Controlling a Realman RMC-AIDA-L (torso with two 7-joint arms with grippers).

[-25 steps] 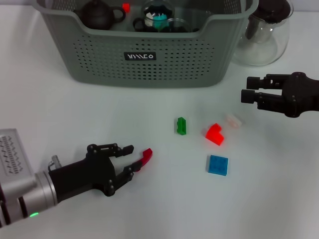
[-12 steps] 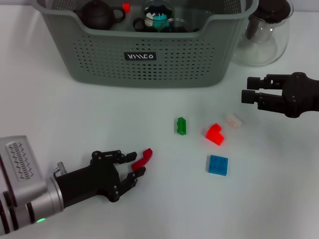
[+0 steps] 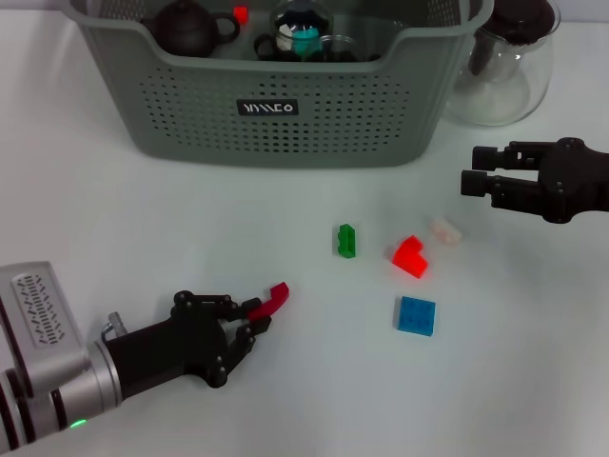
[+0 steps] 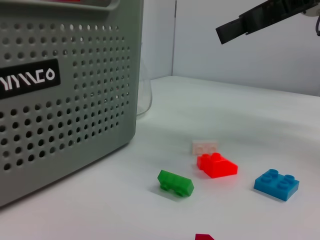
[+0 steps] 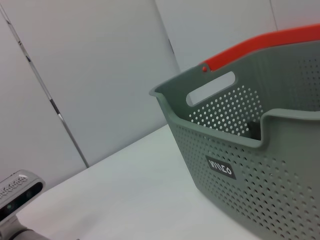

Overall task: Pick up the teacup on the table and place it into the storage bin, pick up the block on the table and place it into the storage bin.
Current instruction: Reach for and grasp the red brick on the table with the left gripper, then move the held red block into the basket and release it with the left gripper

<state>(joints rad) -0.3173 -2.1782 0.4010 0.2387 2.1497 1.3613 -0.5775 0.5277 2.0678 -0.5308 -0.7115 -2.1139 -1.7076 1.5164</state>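
Observation:
A dark red block (image 3: pixel 275 296) lies low over the white table at the near left, with my left gripper (image 3: pixel 249 316) shut on its near end. Only the block's tip (image 4: pixel 203 236) shows in the left wrist view. The grey-green perforated storage bin (image 3: pixel 285 133) (image 4: pixel 60 100) (image 5: pixel 260 165) stands at the far middle, holding a dark teapot (image 3: pixel 186 29) and other small items. No teacup shows on the table. My right gripper (image 3: pixel 473 169) hovers open at the right, holding nothing.
Loose on the table are a green block (image 3: pixel 345 240) (image 4: pixel 175 183), a bright red block (image 3: pixel 410 256) (image 4: pixel 216 165), a blue block (image 3: pixel 417 315) (image 4: pixel 276 183) and a pale block (image 3: pixel 444 229) (image 4: pixel 204 146). A glass pitcher (image 3: pixel 504 67) stands right of the bin.
My left arm has barely moved and its fingers have closed on the dark red block. The right arm has not moved.

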